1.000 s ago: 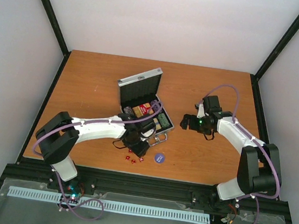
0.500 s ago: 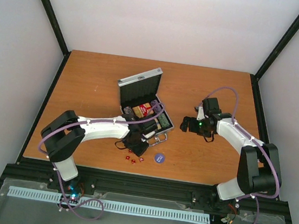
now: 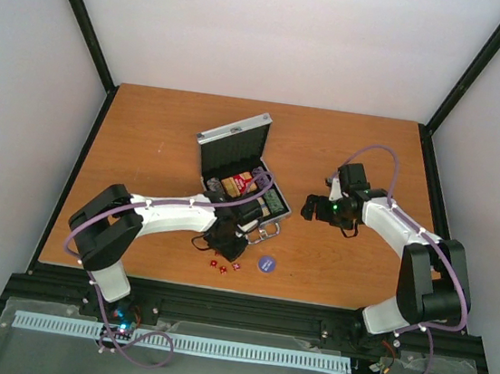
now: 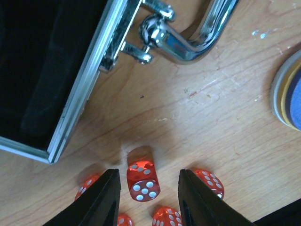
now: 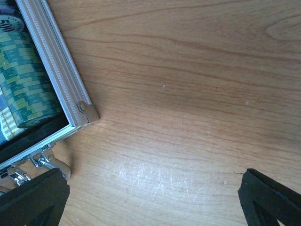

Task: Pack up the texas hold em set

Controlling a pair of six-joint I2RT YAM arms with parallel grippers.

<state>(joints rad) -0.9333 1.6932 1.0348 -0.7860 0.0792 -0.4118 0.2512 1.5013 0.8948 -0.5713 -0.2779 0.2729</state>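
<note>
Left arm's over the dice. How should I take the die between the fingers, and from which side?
Grip the middle die on its two flat side faces, coming straight down from above. It sits fairly square between the fingers of the left gripper with a gap either side. Other dice lie close outside each finger and nearer the wrist, so close centred to catch only this one.

Clearances: open aluminium case [image 3: 248,191] with raised lid [image 3: 234,142] blocks the middle, chrome handle [image 4: 183,44] jutting toward the near edge; red dice [image 4: 209,182] crowd the left gripper [image 3: 225,239], one between its spread fingers [image 4: 106,202], others just outside; blue-purple disc [image 3: 266,263] near right; open table [image 3: 146,138] lies under the wide-spread right gripper [image 5: 150,197].
</note>
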